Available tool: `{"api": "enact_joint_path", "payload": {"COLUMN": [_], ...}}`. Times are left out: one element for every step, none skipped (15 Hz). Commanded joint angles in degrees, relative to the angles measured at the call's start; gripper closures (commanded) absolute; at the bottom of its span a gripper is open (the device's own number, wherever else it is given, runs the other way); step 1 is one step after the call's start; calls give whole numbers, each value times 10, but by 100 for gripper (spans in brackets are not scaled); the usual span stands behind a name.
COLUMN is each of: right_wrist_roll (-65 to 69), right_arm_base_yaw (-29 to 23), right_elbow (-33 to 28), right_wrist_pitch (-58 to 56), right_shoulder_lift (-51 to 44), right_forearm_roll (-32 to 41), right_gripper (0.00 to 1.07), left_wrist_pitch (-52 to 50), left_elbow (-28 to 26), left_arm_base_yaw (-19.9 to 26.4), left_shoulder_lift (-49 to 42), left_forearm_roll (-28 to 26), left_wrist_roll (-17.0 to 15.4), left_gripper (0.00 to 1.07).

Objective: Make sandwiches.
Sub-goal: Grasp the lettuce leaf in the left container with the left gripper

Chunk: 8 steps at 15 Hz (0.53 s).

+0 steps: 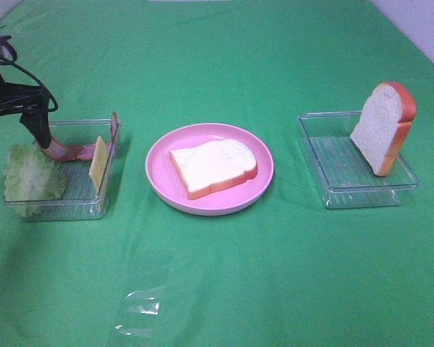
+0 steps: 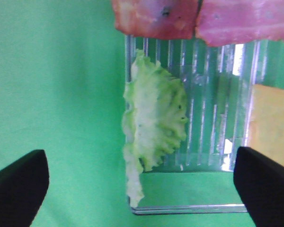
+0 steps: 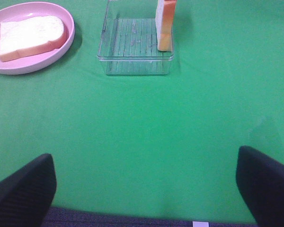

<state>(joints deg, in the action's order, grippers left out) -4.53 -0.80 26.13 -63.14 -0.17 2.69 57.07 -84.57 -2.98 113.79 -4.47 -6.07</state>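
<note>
You are seeing left gripper (image 2: 142, 187) and right gripper (image 3: 144, 189) standing wide open, gripping nothing. Showing: two bread slices (image 1: 213, 168), one lettuce leaf (image 1: 32, 177), one cheese square (image 1: 99, 165).

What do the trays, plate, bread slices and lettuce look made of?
Trays: clear rigid plastic, glossy; green cloth shows through, floors ribbed.
Plate: pink, smooth, faint sheen; probably plastic, ceramic not excluded.
Bread slices: toy, likely foam or soft plastic; matte white faces, flat orange crust.
Lettuce: thin crinkled matte sheet, maybe soft plastic or fabric; unclear.
</note>
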Motion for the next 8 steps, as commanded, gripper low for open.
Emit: {"api": "enact_joint_path", "payload": {"right_wrist_roll": [-3, -3, -3, -3, -3, -3, -2, -2], "right_arm_base_yaw": [1, 1, 1, 1, 1, 1, 1, 1], "right_elbow": [-2, -2, -2, -2, -2, -2, -2, -2], "right_wrist_pitch": [2, 2, 2, 2, 2, 2, 2, 2], "right_shoulder_lift": [-18, -18, -18, -18, -18, -18, -18, -18], "right_forearm_roll": [3, 3, 3, 3, 3, 2, 2, 2], "right_gripper": [8, 8, 8, 8, 8, 8, 8, 8], "left_wrist_pitch": [12, 11, 10, 9, 9, 10, 11, 10], "left_elbow": [-5, -5, -5, -5, -5, -5, -5, -5], "left_arm_base_yaw": [-11, -13, -14, -15, -15, -15, -15, -15], "left_shoulder_lift": [16, 21, 25, 28, 34, 41, 46, 46], "left_forearm_roll": [14, 14, 14, 14, 15, 17, 17, 17], "left_wrist_roll": [-11, -10, -7, -6, -6, -6, -6, -6], "left_gripper": [9, 9, 9, 9, 9, 9, 9, 9]}}
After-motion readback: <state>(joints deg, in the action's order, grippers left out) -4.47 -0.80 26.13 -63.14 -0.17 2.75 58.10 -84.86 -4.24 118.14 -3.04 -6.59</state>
